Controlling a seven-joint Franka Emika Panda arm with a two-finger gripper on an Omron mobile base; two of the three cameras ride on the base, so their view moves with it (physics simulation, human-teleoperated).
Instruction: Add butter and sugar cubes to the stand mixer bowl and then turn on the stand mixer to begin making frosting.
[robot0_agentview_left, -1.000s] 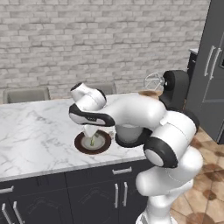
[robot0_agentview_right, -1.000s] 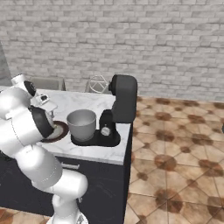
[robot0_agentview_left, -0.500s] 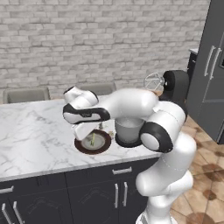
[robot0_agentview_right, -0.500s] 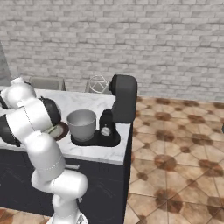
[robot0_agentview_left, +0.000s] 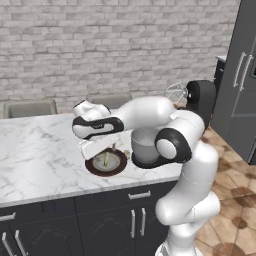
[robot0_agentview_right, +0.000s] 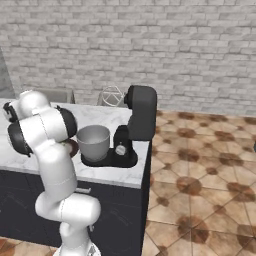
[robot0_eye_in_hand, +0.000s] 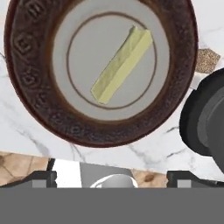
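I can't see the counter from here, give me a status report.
Gripper open, empty, above the brown-rimmed plate. Pale yellow butter stick lying on plate, untouched. Small tan sugar cube beside plate. Nothing in the way.

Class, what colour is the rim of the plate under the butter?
Dark brown: the plate rim, clearest in the hand view, circles the butter.

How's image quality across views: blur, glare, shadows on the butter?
Hand view: butter sharp on the plate, evenly lit, no glare. Left base view: soft render, the arm shadowing the plate. Right base view: flat light, mild sheen on the stand mixer bowl.
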